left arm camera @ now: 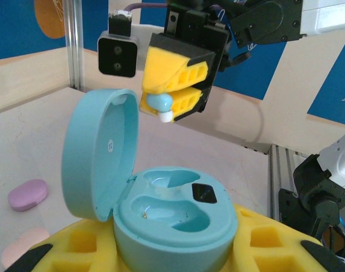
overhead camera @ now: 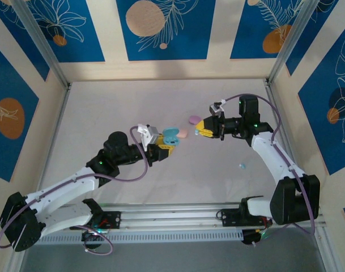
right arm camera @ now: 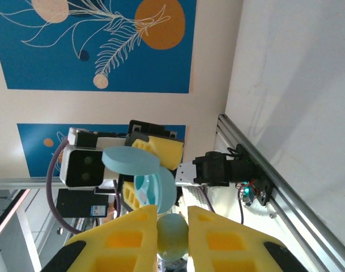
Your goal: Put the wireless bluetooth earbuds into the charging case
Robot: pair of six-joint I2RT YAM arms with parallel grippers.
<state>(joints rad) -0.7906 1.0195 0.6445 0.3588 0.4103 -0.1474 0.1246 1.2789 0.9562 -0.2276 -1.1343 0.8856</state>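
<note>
My left gripper is shut on the light blue charging case and holds it above the table. In the left wrist view the case sits between my yellow fingers, its lid swung open to the left and both wells empty. My right gripper faces it from the right, shut on a light blue earbud with a white tip, a short way above and beyond the open case. In the right wrist view the earbud is pinched between the yellow pads, with the open case straight ahead.
A purple oval case and a pink one lie on the table between the grippers, also at the left in the left wrist view, purple and pink. A tiny light blue bit lies on the table to the right. Walls enclose three sides.
</note>
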